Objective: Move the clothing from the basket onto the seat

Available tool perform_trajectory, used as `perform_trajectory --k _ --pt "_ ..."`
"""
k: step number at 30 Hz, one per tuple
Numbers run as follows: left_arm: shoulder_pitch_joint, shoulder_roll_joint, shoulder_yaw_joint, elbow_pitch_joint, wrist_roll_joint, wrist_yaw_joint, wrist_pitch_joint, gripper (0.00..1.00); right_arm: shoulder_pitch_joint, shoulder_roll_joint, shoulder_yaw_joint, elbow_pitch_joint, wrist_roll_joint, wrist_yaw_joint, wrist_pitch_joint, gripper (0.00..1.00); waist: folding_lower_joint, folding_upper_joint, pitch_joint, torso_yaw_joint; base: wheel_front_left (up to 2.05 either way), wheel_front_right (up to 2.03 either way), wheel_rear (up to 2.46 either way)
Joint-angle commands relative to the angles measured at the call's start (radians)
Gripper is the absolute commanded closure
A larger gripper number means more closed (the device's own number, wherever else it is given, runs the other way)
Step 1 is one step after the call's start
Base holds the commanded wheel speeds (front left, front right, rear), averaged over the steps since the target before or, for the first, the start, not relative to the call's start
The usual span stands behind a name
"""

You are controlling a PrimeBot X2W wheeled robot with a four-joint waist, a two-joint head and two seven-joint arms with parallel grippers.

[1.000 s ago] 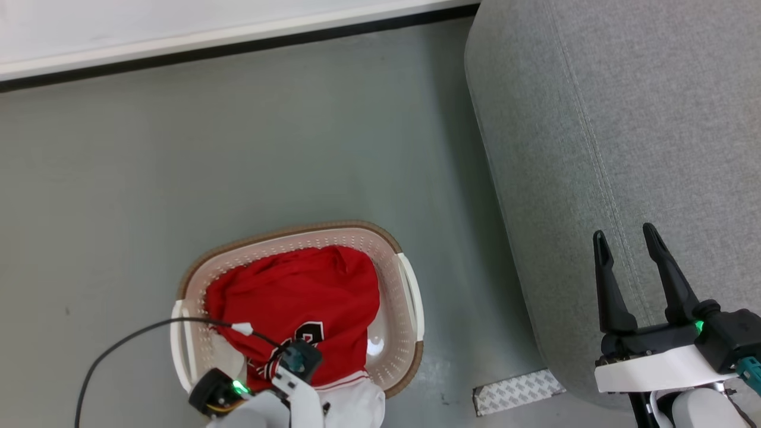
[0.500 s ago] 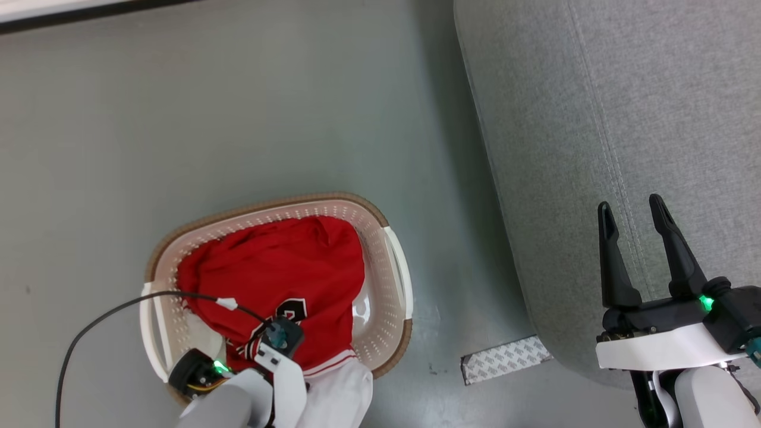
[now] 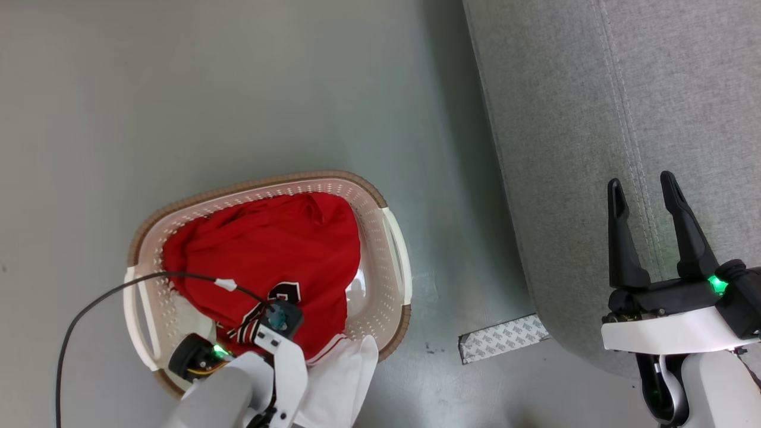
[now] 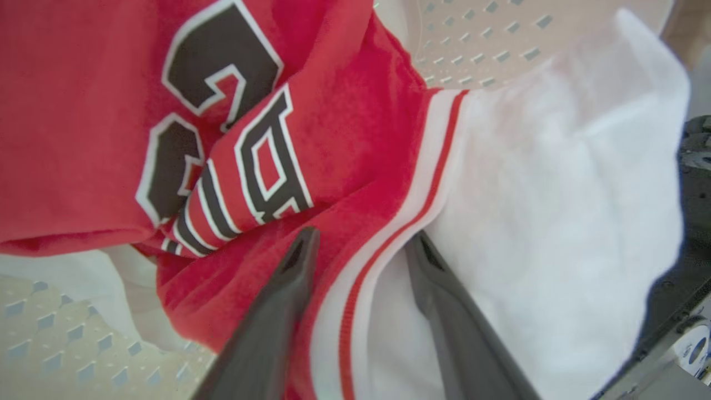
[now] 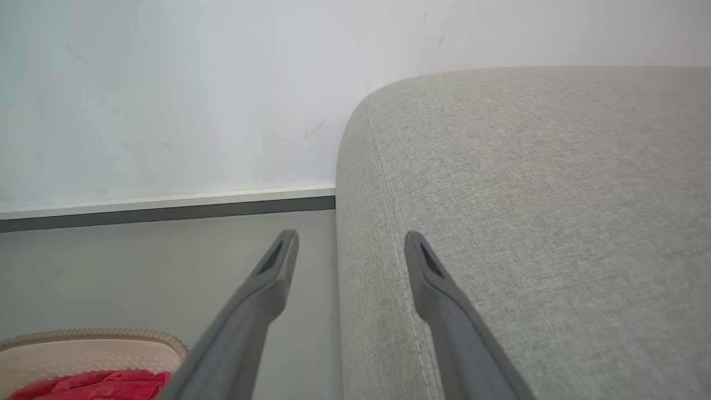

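The basket [image 3: 371, 279] stands on the floor at the lower left of the head view, holding red clothing [image 3: 267, 244] with a black-and-white emblem [image 4: 222, 50]. My left forearm reaches down over the basket's near end. In the left wrist view my left gripper [image 4: 362, 241] is open, its fingers straddling the garment's white-and-red striped hem, with white fabric [image 4: 555, 194] beside it. My right gripper [image 3: 641, 184] is open and holds nothing, hovering over the left edge of the light-grey seat [image 3: 594, 119].
Grey floor lies between basket and seat. A patterned tape strip [image 3: 502, 337] is stuck to the floor by the seat's corner. A black cable [image 3: 119, 291] loops from my left wrist over the basket. A white wall with a dark baseboard [image 5: 166, 205] stands beyond.
The head camera has tilted down, so the wall has left the picture. My left arm stays at the basket's near end, and the white fabric there still lies over the rim. The right gripper stays open.
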Motion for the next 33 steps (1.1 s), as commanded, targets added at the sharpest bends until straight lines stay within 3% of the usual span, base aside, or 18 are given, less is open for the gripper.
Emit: perform_trajectory --k 1,11,21,24,33 --pt "-0.010 0.004 -0.011 -0.001 -0.014 -0.002 0.006 1.00 -0.015 0.003 -0.005 0.000 0.010 -0.002 0.000 0.00 -0.0001 0.0000 0.002 0.003 0.00 0.00 0.00" --pt "-0.024 0.000 -0.018 -0.020 -0.075 0.001 -0.115 1.00 0.001 0.003 -0.022 0.019 -0.001 -0.002 0.000 0.00 -0.0001 0.0000 -0.069 0.024 0.00 0.00 0.00" --pt "0.048 -0.046 0.006 -0.010 -0.108 0.025 -0.340 1.00 0.091 -0.005 -0.055 0.045 -0.034 -0.002 0.000 0.00 -0.0001 0.0000 -0.284 0.065 0.00 0.00 0.00" --pt "0.077 -0.057 0.022 -0.015 -0.119 0.043 -0.414 1.00 0.123 -0.016 -0.064 0.048 -0.041 -0.002 0.000 0.00 -0.0001 0.0000 -0.357 0.085 0.00 0.00 0.00" --pt "0.161 -0.064 0.098 -0.127 -0.137 0.105 -0.467 1.00 0.220 -0.047 -0.085 0.060 -0.054 -0.002 0.000 0.00 -0.0001 0.0000 -0.531 0.150 0.00 0.00 0.00"
